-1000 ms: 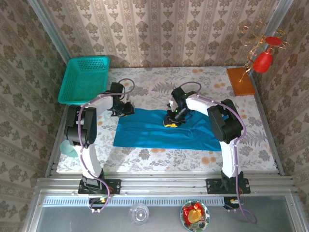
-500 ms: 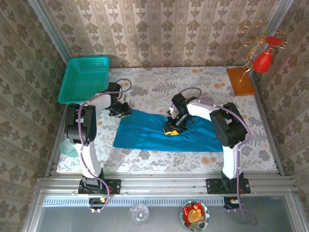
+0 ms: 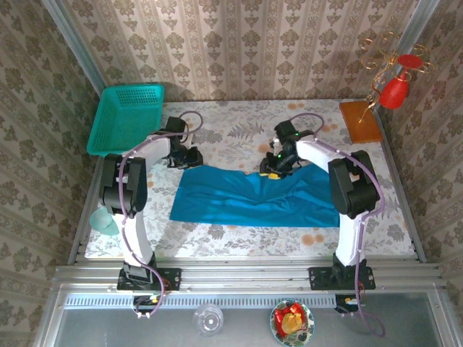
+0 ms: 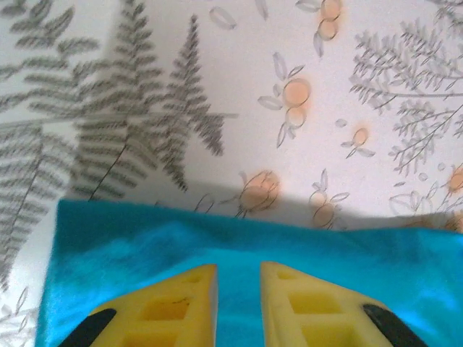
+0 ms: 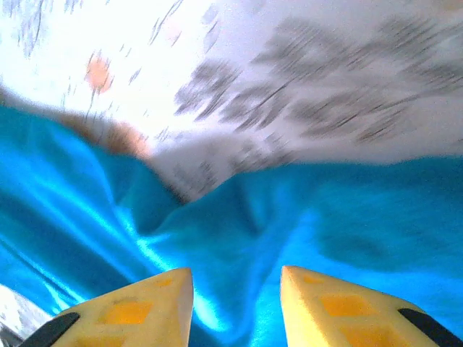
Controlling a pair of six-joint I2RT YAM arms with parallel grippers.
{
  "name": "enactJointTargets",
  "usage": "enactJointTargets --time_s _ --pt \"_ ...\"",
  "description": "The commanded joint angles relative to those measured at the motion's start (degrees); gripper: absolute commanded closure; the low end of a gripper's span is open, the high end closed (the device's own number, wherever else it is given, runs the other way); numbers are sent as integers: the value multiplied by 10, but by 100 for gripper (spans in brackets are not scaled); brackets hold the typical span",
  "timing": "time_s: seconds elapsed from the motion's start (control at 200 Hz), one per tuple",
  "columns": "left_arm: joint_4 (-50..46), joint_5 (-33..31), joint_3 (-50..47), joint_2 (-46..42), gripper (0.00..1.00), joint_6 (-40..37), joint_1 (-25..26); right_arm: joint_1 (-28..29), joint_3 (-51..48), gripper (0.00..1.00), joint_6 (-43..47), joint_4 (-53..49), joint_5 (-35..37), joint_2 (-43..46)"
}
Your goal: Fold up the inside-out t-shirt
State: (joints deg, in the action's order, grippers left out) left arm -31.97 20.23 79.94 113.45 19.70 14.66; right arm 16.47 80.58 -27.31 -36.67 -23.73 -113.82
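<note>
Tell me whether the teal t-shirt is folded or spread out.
Folded, it seems: the teal t-shirt lies as one long band, no sleeves showing, its far edge rumpled.

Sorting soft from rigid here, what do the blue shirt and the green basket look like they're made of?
The t-shirt probably is soft knit fabric, maybe cotton, faintly shiny: it lies limp with folds and wrinkles. The basket looks like rigid moulded plastic, smooth: straight walls, regular mesh holes.

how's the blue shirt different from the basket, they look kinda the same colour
The t-shirt is soft cloth spread flat on the table; the basket is rigid mesh at the far-left corner. The t-shirt is bluer, the basket greener. The t-shirt spans wider than the basket. Both are plain teal shades.
</note>
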Motion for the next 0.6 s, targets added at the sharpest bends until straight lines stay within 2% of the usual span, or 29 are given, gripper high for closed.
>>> enactJointTargets --time_s 0.0,0.2,0.295,0.46,0.595 --pt "-29 -11 20 40 78 -10 -19 -32 -4 62 -16 21 1 -35" --pt "-50 -39 50 64 78 -15 -60 -94 21 62 -21 32 11 -75" --pt "-55 -46 67 73 78 -13 -71 -119 26 62 -33 53 -10 -84" --pt "-57 -57 97 83 78 -5 -83 -125 62 62 -22 30 -9 -88" --pt "-67 -63 121 72 79 -4 -87 -125 77 62 2 0 -5 -55"
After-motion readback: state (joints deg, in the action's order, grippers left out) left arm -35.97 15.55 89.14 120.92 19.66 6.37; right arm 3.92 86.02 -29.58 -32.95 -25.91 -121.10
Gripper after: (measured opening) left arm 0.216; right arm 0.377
